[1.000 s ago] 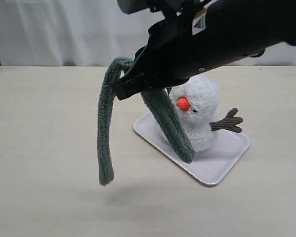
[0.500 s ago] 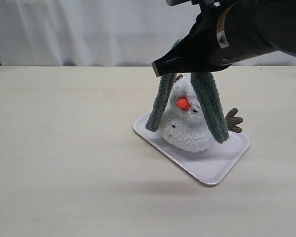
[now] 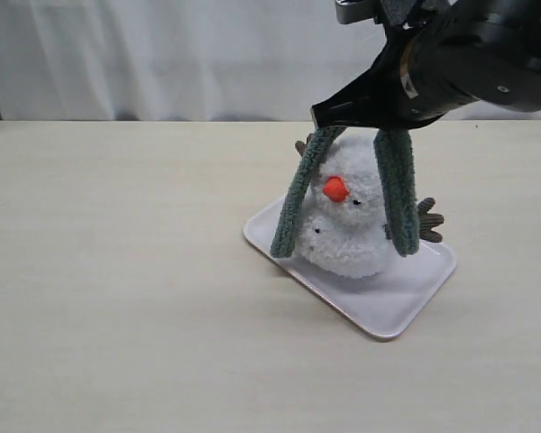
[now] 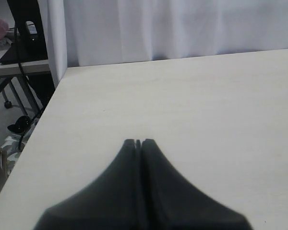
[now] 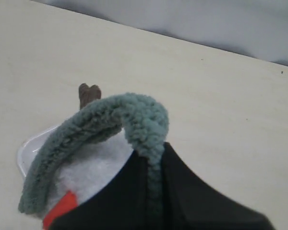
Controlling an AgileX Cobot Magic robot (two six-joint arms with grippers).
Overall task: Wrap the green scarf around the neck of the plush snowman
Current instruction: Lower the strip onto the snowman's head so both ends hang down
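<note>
The white plush snowman (image 3: 347,230) with an orange nose (image 3: 335,188) sits on a white tray (image 3: 388,302). My right gripper (image 3: 329,117) hangs just above its head, shut on the middle of the green scarf (image 3: 293,203). The scarf's two halves hang down like an arch, one on each side of the head, and their ends reach body height. In the right wrist view the scarf (image 5: 110,112) loops out of the closed right gripper (image 5: 153,153) over the snowman (image 5: 96,167). I cannot make out the neck crease in the fluff. The left gripper (image 4: 138,142) is shut and empty over bare table.
Brown twig arms stick out behind the head (image 3: 302,144) and at the right side (image 3: 428,219). A white curtain (image 3: 162,54) runs along the back of the table. The table's left edge (image 4: 43,115) shows in the left wrist view, with a stand and cables beyond it.
My right gripper has carried the scarf rightward, from left of the snowman to above its head. The two hanging halves now straddle the head. The left gripper has stayed shut and still.
</note>
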